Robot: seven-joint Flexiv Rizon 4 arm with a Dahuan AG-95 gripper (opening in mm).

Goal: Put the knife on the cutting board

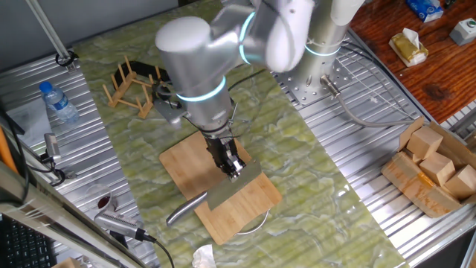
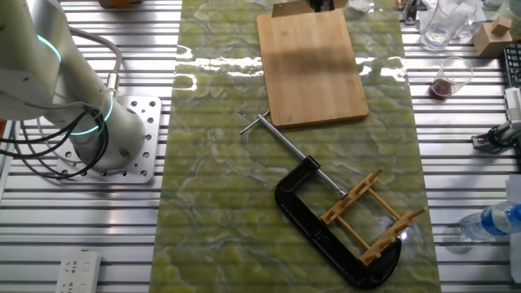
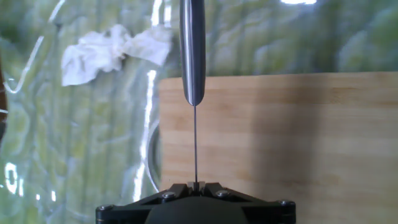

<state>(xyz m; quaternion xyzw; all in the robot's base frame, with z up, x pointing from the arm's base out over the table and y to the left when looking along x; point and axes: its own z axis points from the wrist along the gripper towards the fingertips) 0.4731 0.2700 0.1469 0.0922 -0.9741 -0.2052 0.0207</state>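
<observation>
My gripper (image 1: 232, 168) is shut on the blade of the knife (image 1: 223, 195), an all-metal cleaver. Its grey blade lies over the bamboo cutting board (image 1: 183, 161) and its rounded silver handle sticks out past the board's left edge. In the hand view the knife (image 3: 193, 56) shows edge-on: a thin blade line runs from my gripper (image 3: 196, 185) up to the handle, over the board (image 3: 280, 137). I cannot tell whether the blade touches the board. In the other fixed view the board (image 2: 313, 69) shows at the top; the knife is mostly out of that view.
A black clamp with a steel rod (image 2: 321, 216) and a small wooden peg rack (image 2: 373, 216) (image 1: 128, 88) lie beyond the board. A crumpled white tissue (image 3: 112, 48) lies near the board's front. A water bottle (image 1: 58, 100) and a box of wooden blocks (image 1: 435, 167) sit at the sides.
</observation>
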